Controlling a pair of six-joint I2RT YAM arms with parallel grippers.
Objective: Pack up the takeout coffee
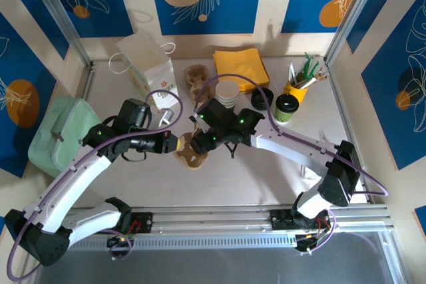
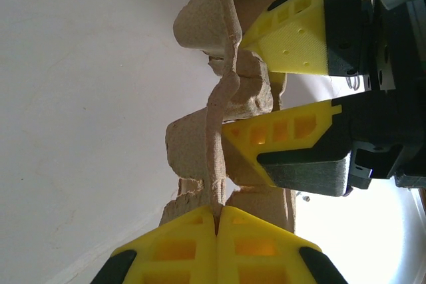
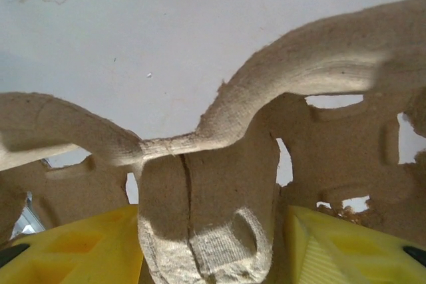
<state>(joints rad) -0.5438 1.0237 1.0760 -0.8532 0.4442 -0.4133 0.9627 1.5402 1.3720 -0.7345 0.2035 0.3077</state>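
Observation:
A brown pulp cup carrier hangs between my two grippers at the table's middle. My left gripper is shut on the carrier's thin edge, its yellow fingertips pressed together on it. From the other side my right gripper straddles the carrier's centre post, a yellow finger against each side. The takeout coffee, a small cup with a black lid, stands upright at the back right, apart from both grippers.
A stack of lidless cups and loose black lids stand just behind the right gripper. Further back are a white paper bag, another pulp carrier, yellow napkins and a yellow stirrer holder. A green bag lies at the left.

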